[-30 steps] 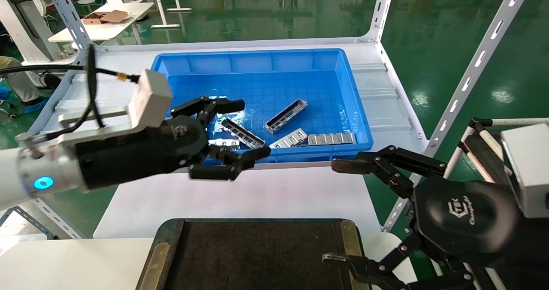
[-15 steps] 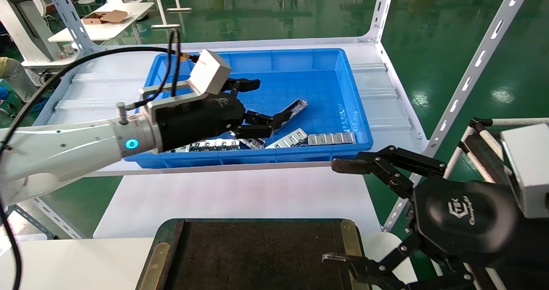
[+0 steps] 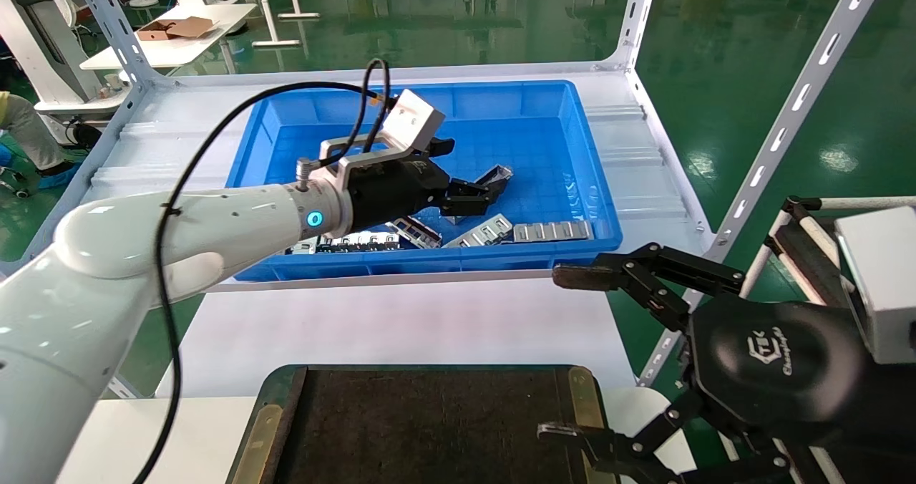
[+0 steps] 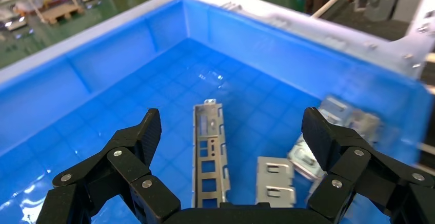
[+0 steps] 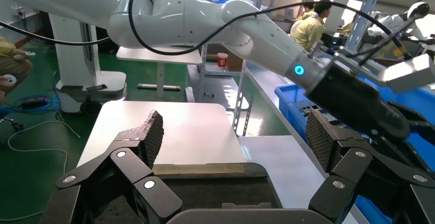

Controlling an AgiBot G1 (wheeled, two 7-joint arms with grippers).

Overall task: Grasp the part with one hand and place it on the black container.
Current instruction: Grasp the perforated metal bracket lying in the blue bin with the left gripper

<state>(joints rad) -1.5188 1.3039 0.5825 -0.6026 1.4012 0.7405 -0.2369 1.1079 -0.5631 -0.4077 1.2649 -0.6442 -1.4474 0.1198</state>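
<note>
The part (image 3: 500, 175), a silver-grey trough-like strip with rectangular cut-outs, lies on the floor of the blue bin (image 3: 592, 156). My left gripper (image 3: 466, 176) hovers open right over it and hides most of it. In the left wrist view the part (image 4: 208, 152) lies between the spread fingers (image 4: 150, 129) of the left gripper (image 4: 232, 130), untouched. The black container (image 3: 429, 427) sits at the near edge and also shows in the right wrist view (image 5: 205, 188). My right gripper (image 3: 565, 355) is open and empty beside the container's right side, as its wrist view (image 5: 236, 134) shows.
A second trough-like strip (image 3: 416, 232) and flat silver plates with tabs (image 3: 551, 231) (image 4: 275, 180) lie along the bin's near wall. The bin (image 4: 102, 65) stands on a white shelf (image 3: 630, 162) with slotted uprights. A white tabletop (image 3: 401, 323) lies between shelf and container.
My left arm has reached forward from above the bin's near edge into the bin and now hovers over the trough-like part, still open. The right arm has not moved.
</note>
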